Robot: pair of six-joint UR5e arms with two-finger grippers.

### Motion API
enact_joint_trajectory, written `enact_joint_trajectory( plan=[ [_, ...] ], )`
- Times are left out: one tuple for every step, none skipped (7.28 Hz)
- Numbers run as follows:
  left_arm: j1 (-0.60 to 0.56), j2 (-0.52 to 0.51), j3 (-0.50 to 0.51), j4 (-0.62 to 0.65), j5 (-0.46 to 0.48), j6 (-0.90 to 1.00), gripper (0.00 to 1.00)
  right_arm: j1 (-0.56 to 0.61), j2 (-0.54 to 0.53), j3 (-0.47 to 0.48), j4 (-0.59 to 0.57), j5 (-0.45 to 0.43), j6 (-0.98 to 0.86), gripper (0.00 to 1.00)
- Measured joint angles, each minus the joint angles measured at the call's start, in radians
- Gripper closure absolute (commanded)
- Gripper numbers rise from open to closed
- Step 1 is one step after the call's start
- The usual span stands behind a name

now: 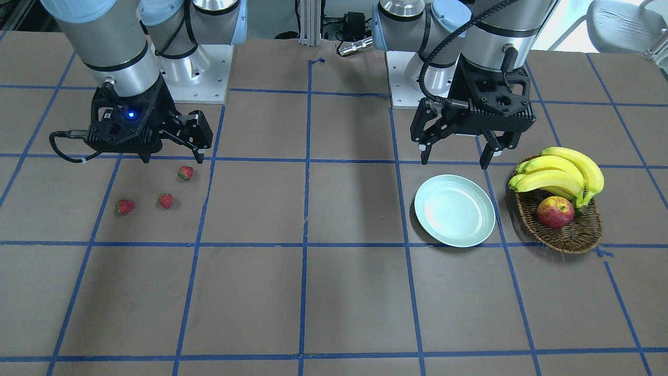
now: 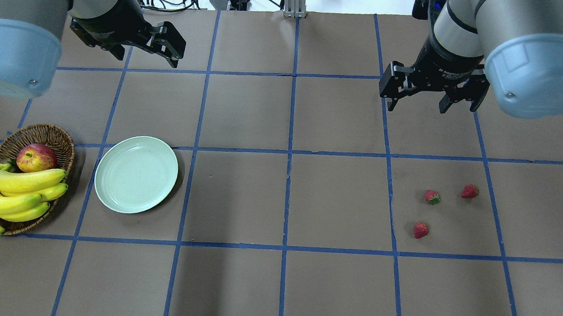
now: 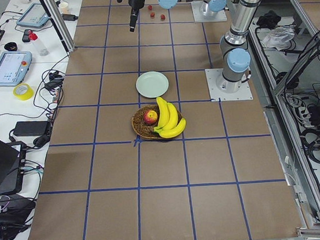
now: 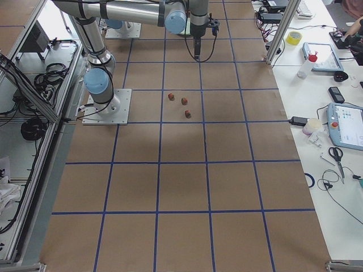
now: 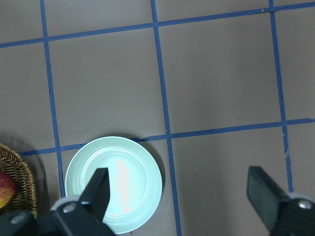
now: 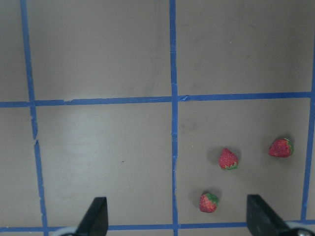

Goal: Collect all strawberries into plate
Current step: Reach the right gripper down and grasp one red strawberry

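Observation:
Three strawberries (image 1: 185,173) (image 1: 165,200) (image 1: 124,206) lie loose on the brown table, also in the overhead view (image 2: 432,196) (image 2: 469,191) (image 2: 420,229) and the right wrist view (image 6: 228,159) (image 6: 281,147) (image 6: 208,201). The pale mint plate (image 1: 454,210) (image 2: 136,174) (image 5: 114,182) is empty. My right gripper (image 1: 172,154) (image 2: 424,101) (image 6: 177,216) is open and empty, raised just behind the berries. My left gripper (image 1: 455,158) (image 2: 169,48) (image 5: 181,196) is open and empty, raised behind the plate.
A brown wicker basket (image 1: 574,240) (image 2: 37,134) with a bunch of bananas (image 1: 563,172) and a red-yellow apple (image 1: 555,212) stands beside the plate, on the side away from the berries. Both arm bases stand at the table's back edge.

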Motion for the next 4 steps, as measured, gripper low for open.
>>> enact_joint_trajectory(
  plan=[
    [0.0, 0.0, 0.0, 0.0, 0.0, 0.0, 0.0, -0.069, 0.0, 0.055, -0.026, -0.005, -0.031, 0.0],
    [-0.001, 0.0, 0.0, 0.0, 0.0, -0.001, 0.0, -0.148, 0.0, 0.109, -0.06, -0.009, -0.086, 0.0],
    [-0.001, 0.0, 0.0, 0.0, 0.0, -0.001, 0.0, -0.214, 0.0, 0.17, -0.115, -0.014, -0.161, 0.0],
    [-0.002, 0.0, 0.0, 0.0, 0.0, -0.002, 0.0, -0.266, 0.002, 0.262, -0.238, -0.021, -0.236, 0.0]
  ],
)
